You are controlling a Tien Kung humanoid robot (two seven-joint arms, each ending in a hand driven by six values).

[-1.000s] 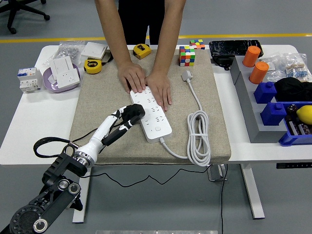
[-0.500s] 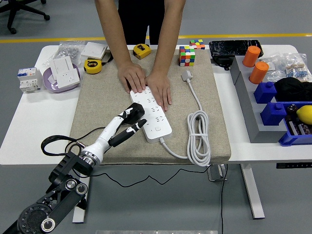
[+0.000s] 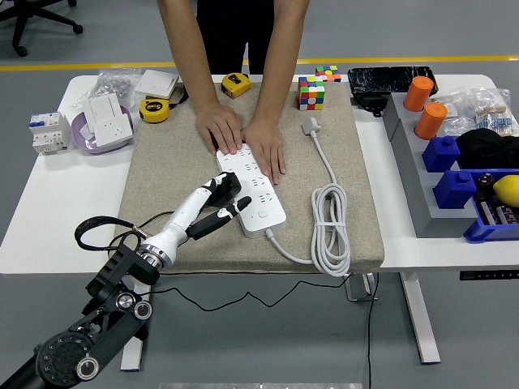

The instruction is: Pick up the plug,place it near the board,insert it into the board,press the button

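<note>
A white power strip [image 3: 265, 208] lies slanted on the beige mat [image 3: 162, 170]. A person at the far side presses both hands [image 3: 243, 138] flat on its far end. My left hand [image 3: 220, 204] reaches in from the lower left. Its fingers are open at the strip's left edge, over its nearer half. A black cord [image 3: 97, 228] loops back along my arm. The strip's button is at its near end. My right arm is out of view.
The strip's own white cable [image 3: 331, 231] lies coiled on the mat's right, ending in a grey plug [image 3: 311, 126]. A Rubik's cube [image 3: 311, 92] and yellow tape measures [image 3: 154, 109] stand at the back. White sockets [image 3: 105, 117] are far left, and blue bins [image 3: 454, 174] far right.
My left arm has slid right and forward, its fingers staying at the strip's left edge. The person's hands have not moved.
</note>
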